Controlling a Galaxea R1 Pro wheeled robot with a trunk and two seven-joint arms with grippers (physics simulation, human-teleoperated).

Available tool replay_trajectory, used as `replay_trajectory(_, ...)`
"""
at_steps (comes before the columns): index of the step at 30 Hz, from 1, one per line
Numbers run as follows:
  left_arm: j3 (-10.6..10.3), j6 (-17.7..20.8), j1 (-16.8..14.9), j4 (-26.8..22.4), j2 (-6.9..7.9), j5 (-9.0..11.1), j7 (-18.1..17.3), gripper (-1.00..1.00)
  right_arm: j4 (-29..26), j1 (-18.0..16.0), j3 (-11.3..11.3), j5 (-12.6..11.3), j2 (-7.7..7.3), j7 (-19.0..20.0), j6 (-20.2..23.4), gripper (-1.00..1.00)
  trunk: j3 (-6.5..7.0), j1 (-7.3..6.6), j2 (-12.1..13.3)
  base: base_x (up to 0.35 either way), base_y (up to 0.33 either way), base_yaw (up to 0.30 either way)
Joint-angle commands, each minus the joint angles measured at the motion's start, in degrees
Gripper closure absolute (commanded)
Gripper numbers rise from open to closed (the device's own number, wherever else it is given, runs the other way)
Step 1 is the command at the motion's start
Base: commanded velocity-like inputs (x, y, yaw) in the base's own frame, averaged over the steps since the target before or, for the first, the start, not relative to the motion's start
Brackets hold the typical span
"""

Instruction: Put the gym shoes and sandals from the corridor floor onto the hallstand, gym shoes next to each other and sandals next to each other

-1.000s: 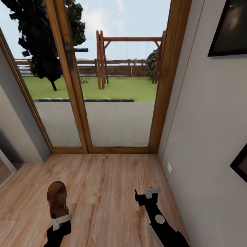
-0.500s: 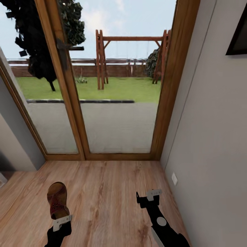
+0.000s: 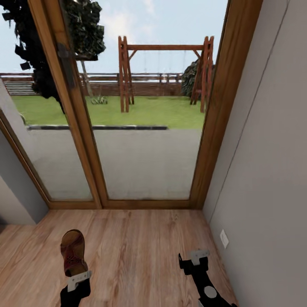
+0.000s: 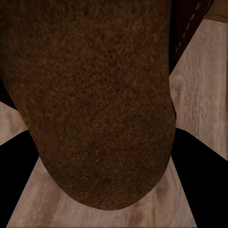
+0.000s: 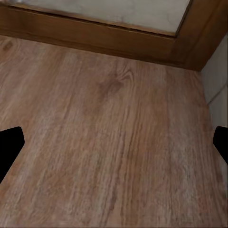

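One brown leather sandal [image 3: 73, 253] is held above the corridor floor [image 3: 136, 251] at the lower left of the head view, toe pointing away from me. My left gripper [image 3: 79, 279] is shut on its heel end. The left wrist view is taken up by the sandal [image 4: 95, 95] close up, with dark fingers [image 4: 199, 156] on both sides of it. My right gripper [image 3: 195, 261] hovers over the planks near the right wall, open and holding nothing; its dark fingertips [image 5: 9, 147] sit wide apart over bare wood. The gym shoes and the hallstand are out of view.
Wood-framed glass doors [image 3: 145, 128] close off the corridor straight ahead, with lawn and a swing frame outside. An off-white wall [image 3: 268, 170] with a socket [image 3: 224, 238] runs close along the right. A grey wall corner [image 3: 17, 200] stands at the left.
The whole view has shifted: the doors and right wall loom closer and the pictures on the wall have slid out of frame. The right arm has drawn back a little; the left nearly keeps its pose, the sandal still gripped.
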Motion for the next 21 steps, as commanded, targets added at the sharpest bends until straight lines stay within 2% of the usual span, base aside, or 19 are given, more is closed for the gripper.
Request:
replay_trajectory(1,0.55,-0.22,-0.06,0.12,-0.04,-0.51,-0.34,1.00,0.42,-0.06,0.50,-0.30,-0.31,-0.51,-0.73,-1.00,-0.05,0.02,-0.02,0.338,0.000,0.000)
replay_trajectory(3,0.71,-1.09,-0.09,0.28,0.01,-0.30,-0.33,1.00,2.98,-0.04,0.42,-0.39,-1.36,-0.59,-2.93,-1.00,-0.05,0.02,-0.02,0.338,0.000,0.000)
replay_trajectory(6,0.80,-4.27,0.06,0.52,0.04,-0.44,-0.33,1.00,5.04,0.01,0.33,-0.45,-1.70,-0.61,-4.08,-1.00,-0.05,0.02,-0.02,0.338,0.000,0.000)
replay_trajectory(9,0.78,-4.82,0.42,0.89,0.12,-0.54,-0.33,1.00,6.51,0.00,0.36,-0.47,-1.69,-0.61,-4.23,-1.00,-0.05,0.02,-0.02,0.338,0.007,0.049)
replay_trajectory(16,0.83,-5.18,0.85,1.49,0.45,-0.74,-0.33,1.00,8.85,0.00,0.40,-0.55,-1.60,-0.61,-4.37,-1.00,-0.05,0.02,-0.02,0.296,0.138,0.234)
replay_trajectory(21,0.36,-5.30,0.83,3.43,0.37,-0.95,-0.39,1.00,9.52,-0.01,0.40,-0.63,-1.46,-0.61,-4.30,-1.00,-0.05,0.02,-0.02,0.069,0.052,0.276)
